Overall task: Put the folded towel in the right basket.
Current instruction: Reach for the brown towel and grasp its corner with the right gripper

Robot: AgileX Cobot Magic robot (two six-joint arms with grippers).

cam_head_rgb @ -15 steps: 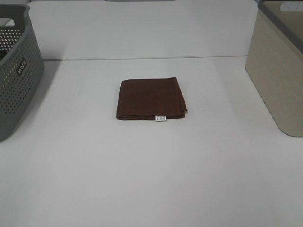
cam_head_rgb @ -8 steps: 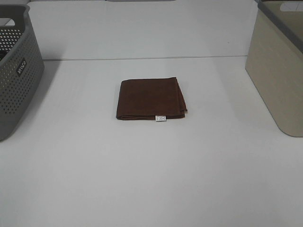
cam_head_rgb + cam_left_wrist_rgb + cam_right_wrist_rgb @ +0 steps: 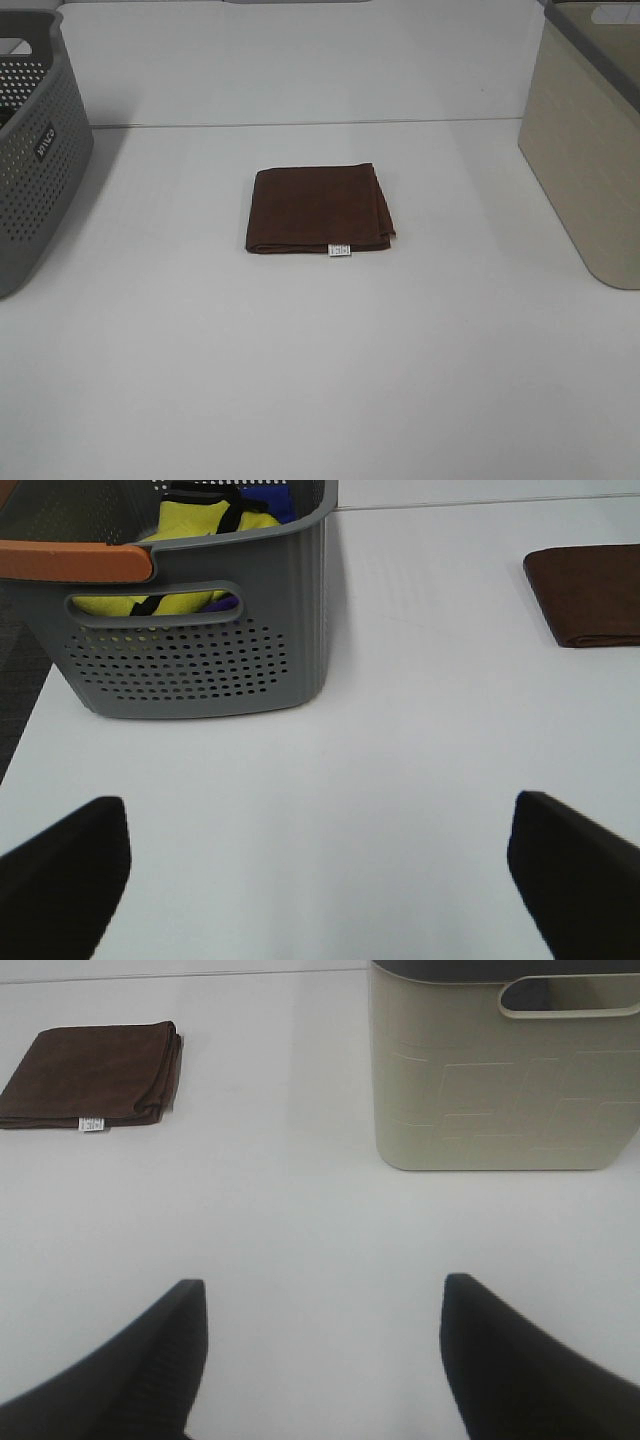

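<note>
Brown folded towel (image 3: 320, 209), white tag (image 3: 340, 250) at edge, lies between grey basket (image 3: 35, 170) and beige basket (image 3: 585, 170), apart from both; left gripper (image 3: 315, 802), right gripper (image 3: 322, 1282) both spread.

The left fingers (image 3: 60, 880) are showing in the left wrist view as two matte black wedges. Their edges are looking soft and blurred, and each is tapering to a blunt, rounded tip. The right fingers (image 3: 130, 1380) are appearing in the right wrist view as two black shapes, broad at the base and narrowing to rounded tips. Fine parallel ridges are running across the surface of one of them; the other is looking plain and smooth.
</note>
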